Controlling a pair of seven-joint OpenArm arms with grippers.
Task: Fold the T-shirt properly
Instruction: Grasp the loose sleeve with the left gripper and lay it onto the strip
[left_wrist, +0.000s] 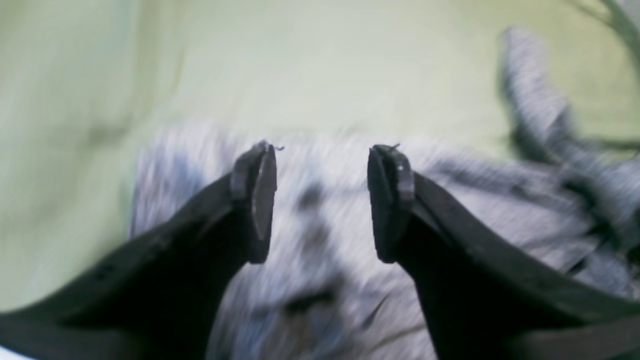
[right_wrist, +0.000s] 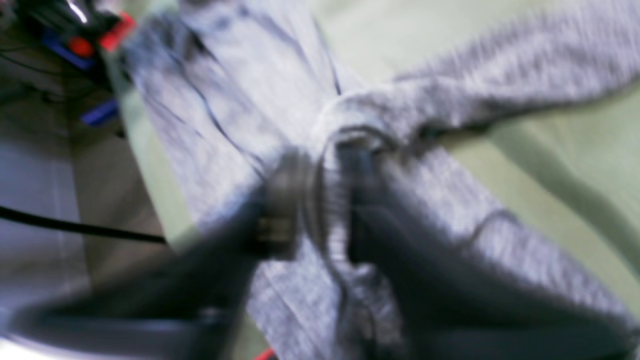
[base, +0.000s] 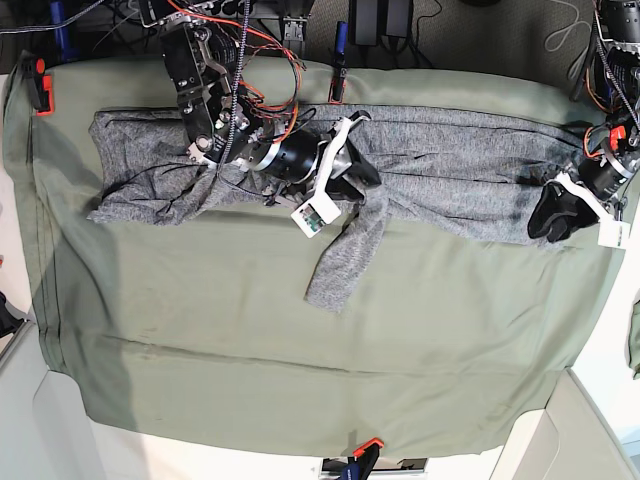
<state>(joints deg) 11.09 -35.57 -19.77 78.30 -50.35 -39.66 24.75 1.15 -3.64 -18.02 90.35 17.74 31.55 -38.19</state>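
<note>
Over the T-shirt (left_wrist: 320, 240) in the left wrist view your left pincer (left_wrist: 320, 200) gapes empty, in the right wrist view your right pincer (right_wrist: 320, 200) pinches a grey fold, and from base you see the garment stretched along the green surface's (base: 300, 380) far edge.

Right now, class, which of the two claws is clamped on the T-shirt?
The right claw, mid-table, pinches a bunched fold of the T-shirt. The left claw gapes open, holding nothing.
</note>
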